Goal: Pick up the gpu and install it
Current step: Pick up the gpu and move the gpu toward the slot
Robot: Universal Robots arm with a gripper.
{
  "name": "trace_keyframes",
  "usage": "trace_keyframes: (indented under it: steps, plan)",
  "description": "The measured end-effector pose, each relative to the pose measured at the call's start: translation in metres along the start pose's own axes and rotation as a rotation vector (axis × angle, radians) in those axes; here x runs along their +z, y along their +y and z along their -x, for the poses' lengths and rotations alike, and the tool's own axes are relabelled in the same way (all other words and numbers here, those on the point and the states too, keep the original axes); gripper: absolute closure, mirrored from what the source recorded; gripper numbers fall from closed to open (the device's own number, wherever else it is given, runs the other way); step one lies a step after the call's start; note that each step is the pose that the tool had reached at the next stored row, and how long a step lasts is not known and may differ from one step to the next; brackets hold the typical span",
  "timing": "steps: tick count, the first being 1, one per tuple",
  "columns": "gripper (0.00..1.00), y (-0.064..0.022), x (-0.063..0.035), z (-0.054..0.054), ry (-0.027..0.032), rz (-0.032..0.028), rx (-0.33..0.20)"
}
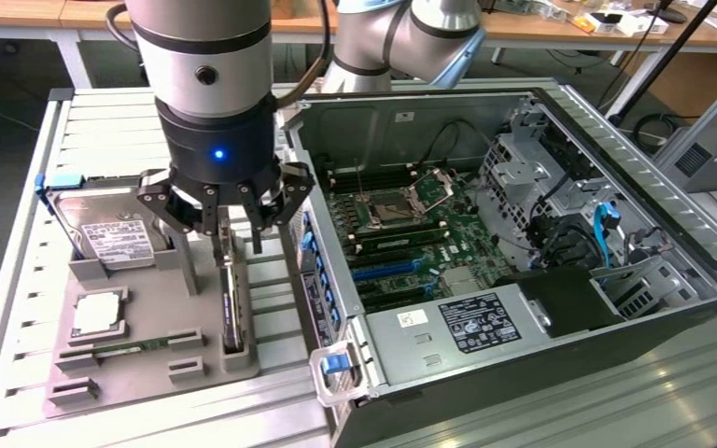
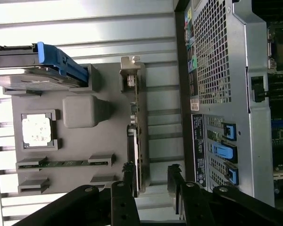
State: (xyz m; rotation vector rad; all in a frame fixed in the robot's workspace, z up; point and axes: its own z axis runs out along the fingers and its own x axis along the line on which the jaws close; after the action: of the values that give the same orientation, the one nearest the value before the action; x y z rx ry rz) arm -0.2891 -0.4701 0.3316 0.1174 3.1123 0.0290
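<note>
On the matte grey moulded tray (image 1: 141, 381), right of the silver hard drive (image 1: 112, 238), the gpu (image 1: 232, 313) stands edge-on, a thin black slab beside the open sheet-metal computer case (image 1: 358, 131), the arm hanging vertical, its gripper (image 1: 240, 245) spread wide and empty, fingers flanking the card's top edge.

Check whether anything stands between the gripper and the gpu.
Nothing visible does. The open gripper hangs directly above the gpu, which stands edge-on in the grey tray, with no other part between them.
</note>
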Motion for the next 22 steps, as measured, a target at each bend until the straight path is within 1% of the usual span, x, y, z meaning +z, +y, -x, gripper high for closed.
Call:
trace_keyframes:
  steps: [11, 19, 22]
  plan:
    - [0.58, 0.0002, 0.0064, 0.0, 0.0001, -0.0011, 0.0]
    - [0.58, 0.0, 0.0164, 0.0, 0.0001, -0.0011, 0.0]
    - [0.58, 0.0, 0.0188, -0.001, 0.0002, -0.0011, 0.0]
